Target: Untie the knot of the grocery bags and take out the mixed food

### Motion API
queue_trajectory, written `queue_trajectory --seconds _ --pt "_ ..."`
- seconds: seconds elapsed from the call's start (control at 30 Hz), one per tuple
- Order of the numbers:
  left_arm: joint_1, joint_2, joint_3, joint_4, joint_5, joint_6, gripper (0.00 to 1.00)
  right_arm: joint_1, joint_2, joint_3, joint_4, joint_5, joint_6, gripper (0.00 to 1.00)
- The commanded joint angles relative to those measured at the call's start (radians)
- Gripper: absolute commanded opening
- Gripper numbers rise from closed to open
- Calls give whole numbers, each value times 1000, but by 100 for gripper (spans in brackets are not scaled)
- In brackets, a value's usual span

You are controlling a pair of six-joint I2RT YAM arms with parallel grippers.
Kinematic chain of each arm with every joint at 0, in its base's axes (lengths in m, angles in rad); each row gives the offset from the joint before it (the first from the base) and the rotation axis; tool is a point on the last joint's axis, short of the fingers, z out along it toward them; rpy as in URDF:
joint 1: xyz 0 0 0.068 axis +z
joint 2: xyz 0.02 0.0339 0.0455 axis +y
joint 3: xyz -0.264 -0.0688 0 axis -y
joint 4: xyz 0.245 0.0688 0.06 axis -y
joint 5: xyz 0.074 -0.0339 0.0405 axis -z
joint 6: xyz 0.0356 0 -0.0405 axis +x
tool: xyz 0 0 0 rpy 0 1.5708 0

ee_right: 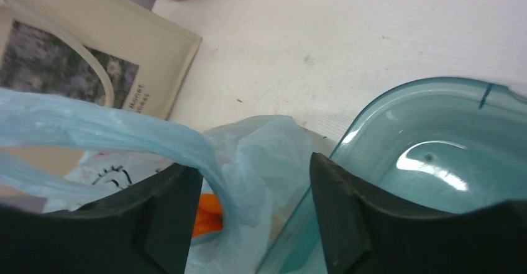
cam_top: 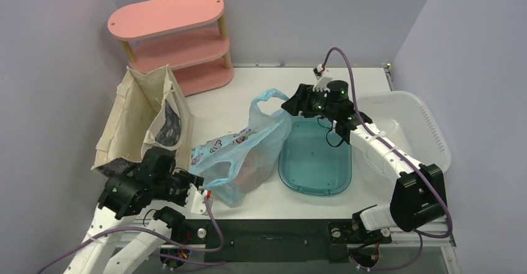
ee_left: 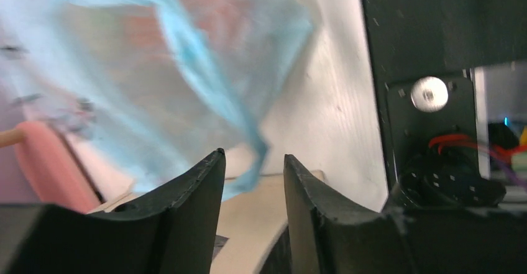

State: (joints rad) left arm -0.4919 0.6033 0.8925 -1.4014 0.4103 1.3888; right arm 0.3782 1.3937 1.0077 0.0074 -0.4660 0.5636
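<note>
Sprawling mid-table, the grocery bag (cam_top: 248, 156) is crinkly, translucent pale blue with dark doodles, and an orange fruit (ee_right: 208, 215) shows through. The canvas tote (cam_top: 133, 118) stands at its 9 o'clock and the teal tub (cam_top: 317, 181) at 3. The right gripper (ee_right: 255, 174), at 1 o'clock, has its jaws apart with plastic between them. The left gripper (ee_left: 252, 162), at 8 o'clock, also gapes.

Table (cam_top: 261, 97) bears canvas tote (cam_top: 133, 118), grocery bag (cam_top: 248, 156), teal tub (cam_top: 314, 159), white bin (cam_top: 407, 122).

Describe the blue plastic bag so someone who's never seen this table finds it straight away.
On the white table, between the upright beige canvas tote and the shallow teal plastic tub, lies a thin light-blue plastic bag. Only it is crinkly film with small dark doodles.
</note>
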Motion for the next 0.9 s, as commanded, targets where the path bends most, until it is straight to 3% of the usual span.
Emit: queue_trajectory --seconds 0.0,0.23,0.4,0.57,0.73,0.87 --pt "-4 67 228 149 170 -330 39 -9 -97 95 -86 -39 -177 65" --pt "-4 176 391 339 282 -753 44 -11 -192 178 -216 22 -399 73" --pt "-4 189 290 681 75 -1069 46 63 -249 201 -232 63 -545 71" --pt "-4 249 200 881 0 -1197 48 197 -278 170 -258 84 -660 62" --pt "-6 305 117 1002 64 -1221 51 218 -313 93 -266 67 -671 59" --pt "-6 373 97 1074 29 -1254 52 219 -320 33 -262 100 -643 58"
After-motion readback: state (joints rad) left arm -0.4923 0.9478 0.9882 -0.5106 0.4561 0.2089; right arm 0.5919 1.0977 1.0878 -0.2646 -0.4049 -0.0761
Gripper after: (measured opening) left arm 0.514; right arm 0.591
